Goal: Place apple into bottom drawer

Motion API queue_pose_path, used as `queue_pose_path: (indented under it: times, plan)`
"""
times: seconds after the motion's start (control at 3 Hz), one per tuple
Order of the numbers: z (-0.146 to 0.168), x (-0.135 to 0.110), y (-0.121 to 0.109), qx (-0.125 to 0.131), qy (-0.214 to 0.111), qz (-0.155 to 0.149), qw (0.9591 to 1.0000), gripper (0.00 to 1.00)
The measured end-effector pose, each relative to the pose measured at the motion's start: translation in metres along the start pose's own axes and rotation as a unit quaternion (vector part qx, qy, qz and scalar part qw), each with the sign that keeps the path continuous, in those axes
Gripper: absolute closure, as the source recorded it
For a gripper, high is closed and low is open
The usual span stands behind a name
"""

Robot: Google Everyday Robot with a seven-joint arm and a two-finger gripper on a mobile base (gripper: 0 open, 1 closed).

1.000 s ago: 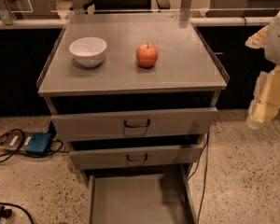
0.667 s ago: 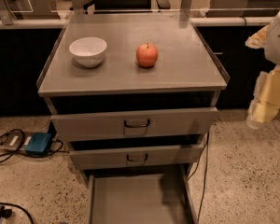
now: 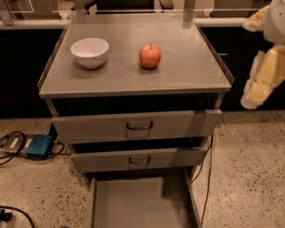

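The red-orange apple stands on the grey cabinet top, right of centre. The bottom drawer is pulled out towards me, and its flat grey floor is bare. My gripper hangs at the right edge of the view, beside the cabinet's right side, well above the height of the cabinet top. It is well to the right of the apple, apart from it, and holds nothing that I can see.
A white bowl sits on the cabinet top left of the apple. The two upper drawers with dark handles stick out slightly. A blue box and cables lie on the speckled floor at the left. A cable hangs down the cabinet's right side.
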State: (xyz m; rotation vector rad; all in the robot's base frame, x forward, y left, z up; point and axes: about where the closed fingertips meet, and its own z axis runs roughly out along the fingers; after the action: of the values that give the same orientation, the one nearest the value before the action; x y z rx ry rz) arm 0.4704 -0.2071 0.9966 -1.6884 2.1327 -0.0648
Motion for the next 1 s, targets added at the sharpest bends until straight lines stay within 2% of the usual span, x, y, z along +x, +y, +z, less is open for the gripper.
queue_pose_path:
  times: [0.33,0.67,1.0]
  plan:
    - [0.007,-0.023,-0.035,-0.006,-0.071,-0.006,0.9974,0.00]
    - [0.008,-0.036,-0.052,0.000,-0.115,-0.012,0.9933,0.00]
    - [0.006,-0.052,-0.065,0.009,-0.140,-0.024,0.9898,0.00]
